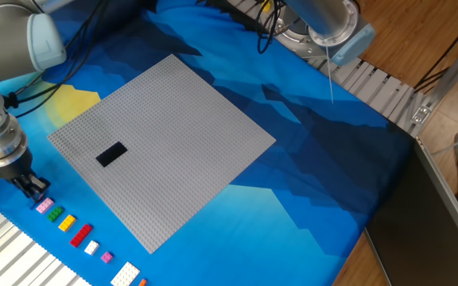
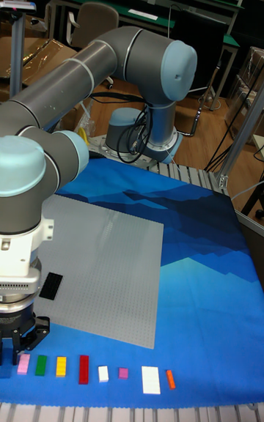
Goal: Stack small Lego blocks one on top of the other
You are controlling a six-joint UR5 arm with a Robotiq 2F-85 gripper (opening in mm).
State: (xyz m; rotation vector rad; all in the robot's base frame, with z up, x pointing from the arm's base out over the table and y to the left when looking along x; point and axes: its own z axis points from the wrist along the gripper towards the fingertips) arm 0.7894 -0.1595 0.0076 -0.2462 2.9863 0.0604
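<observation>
A flat black Lego block (image 1: 111, 154) lies on the left part of the grey baseplate (image 1: 173, 119), and it also shows in the tall view as the black block (image 2: 50, 285). My gripper (image 1: 32, 189) hangs low over the blue mat, left of the baseplate, just above the left end of a row of small bricks. Its dark fingers stand apart with a blue brick between them. In the tall view the gripper (image 2: 20, 338) sits at the blue brick, left of the pink one (image 2: 24, 364). The blue brick (image 2: 6, 372) peeks out at the frame's edge.
A row of loose bricks runs along the mat's front edge: pink (image 1: 43, 205), green (image 1: 54, 214), yellow (image 1: 67, 222), red (image 1: 80, 233), then smaller white, purple and orange ones. A ribbed metal rail (image 1: 6, 258) borders the mat in front.
</observation>
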